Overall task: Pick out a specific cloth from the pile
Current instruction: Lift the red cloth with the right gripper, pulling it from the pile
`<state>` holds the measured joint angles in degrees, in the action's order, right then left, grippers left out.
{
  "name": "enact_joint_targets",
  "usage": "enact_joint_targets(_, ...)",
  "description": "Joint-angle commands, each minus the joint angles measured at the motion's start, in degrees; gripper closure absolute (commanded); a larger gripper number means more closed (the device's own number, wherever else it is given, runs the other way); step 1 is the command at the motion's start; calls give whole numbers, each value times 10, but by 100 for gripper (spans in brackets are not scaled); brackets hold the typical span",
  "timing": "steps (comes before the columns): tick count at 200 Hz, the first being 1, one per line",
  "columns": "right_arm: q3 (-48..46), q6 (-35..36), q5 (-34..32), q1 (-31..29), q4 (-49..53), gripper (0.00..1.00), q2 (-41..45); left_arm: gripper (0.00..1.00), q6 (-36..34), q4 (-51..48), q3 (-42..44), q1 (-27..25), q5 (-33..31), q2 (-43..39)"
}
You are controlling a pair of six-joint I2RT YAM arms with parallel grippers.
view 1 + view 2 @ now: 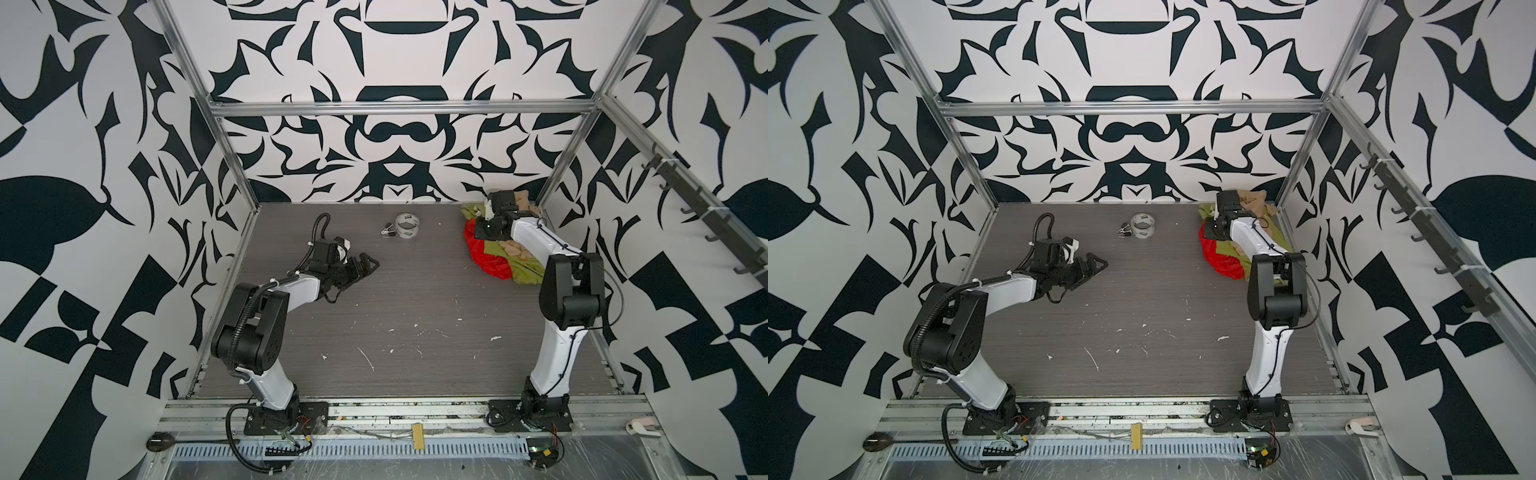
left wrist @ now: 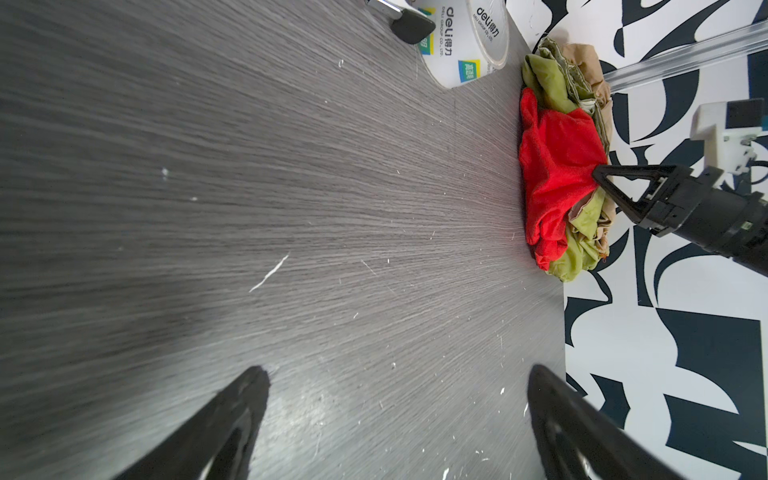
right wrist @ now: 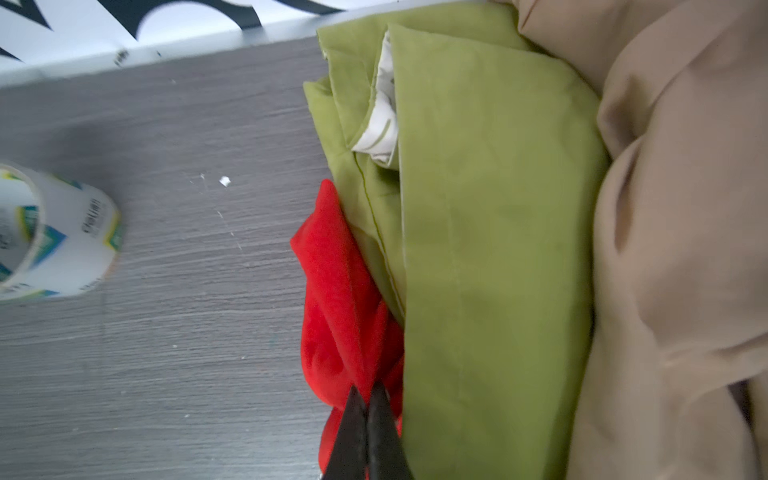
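The right hand (image 3: 368,392), shut tight on a fold of the thin bright red cloth (image 2: 552,178), is at the left edge of the soft pile of olive-green, beige and red cloths (image 1: 528,272) in the far right corner of the grey bench (image 1: 415,299), so I judge the pull goes toward the middle, while the left hand (image 1: 365,264) rests wide open, well apart.

The left arm (image 1: 299,289) lies low and extended, left pincer (image 1: 368,266) spread wide. The right arm (image 1: 536,237) reaches far forward, right pincer (image 3: 368,392) angled down, clamped tight.
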<state>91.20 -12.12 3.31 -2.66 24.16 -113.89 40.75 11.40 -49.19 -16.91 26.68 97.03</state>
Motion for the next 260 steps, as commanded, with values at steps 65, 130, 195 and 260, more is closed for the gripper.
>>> enact_joint_targets(65, -67, -120, 187, 75, -126, 100, 72, 0, 6, 12, 5, -2, -1, -20)
enact_joint_targets(130, -66, -142, 222, 82, -133, 100, 79, 1, 6, 15, 12, -3, -4, -29)
enact_joint_targets(195, -66, -142, 221, 82, -129, 100, 109, 1, 10, 19, 16, -5, -3, -29)
enact_joint_targets(260, -66, -141, 219, 81, -128, 100, 128, 1, 10, 21, 12, -8, -1, -30)
